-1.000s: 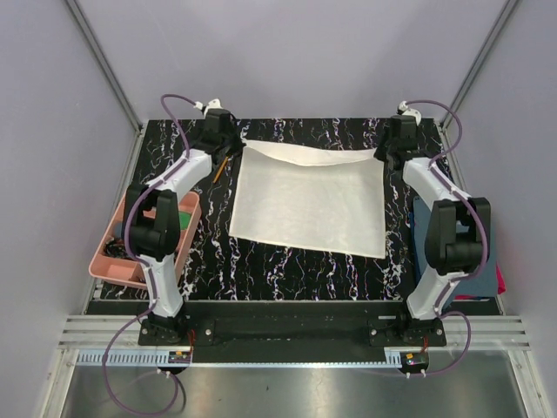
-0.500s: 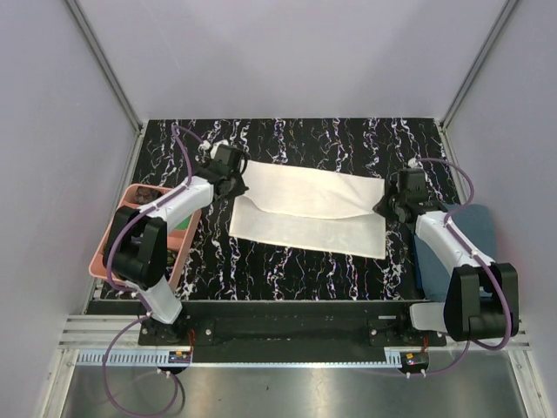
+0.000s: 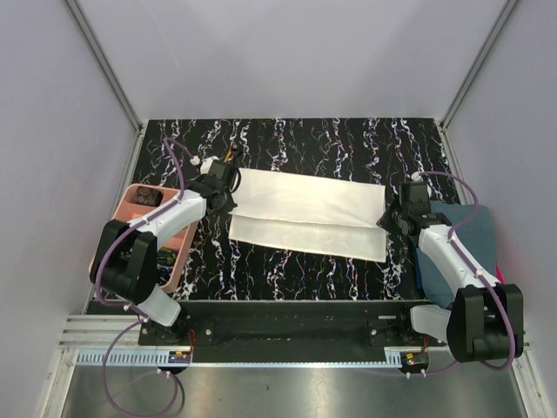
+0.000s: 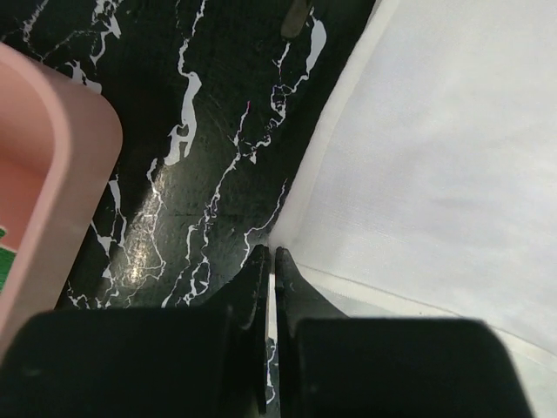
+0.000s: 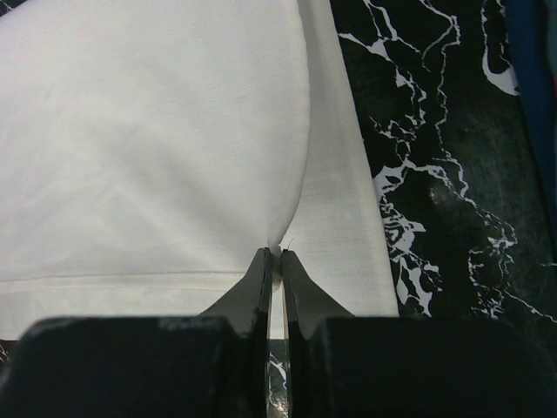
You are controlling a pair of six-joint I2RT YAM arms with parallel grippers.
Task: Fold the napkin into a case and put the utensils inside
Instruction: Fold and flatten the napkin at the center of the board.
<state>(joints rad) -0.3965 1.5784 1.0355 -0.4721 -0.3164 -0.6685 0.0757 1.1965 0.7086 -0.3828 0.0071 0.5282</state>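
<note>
With left and right jaws each clamped on a corner of the upper layer of the napkin (image 3: 309, 209), spread across the middle of the table (image 3: 287, 144), lower both corners level and together. Lay the held edge parallel to the near hem, just short of it, without dragging the bottom layer; let go only once flat.

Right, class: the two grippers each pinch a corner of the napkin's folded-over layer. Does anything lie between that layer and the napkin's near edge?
Nothing visible does. The left gripper and right gripper are shut on the upper layer's corners, and only a bare strip of the napkin shows between that layer and the near edge.
</note>
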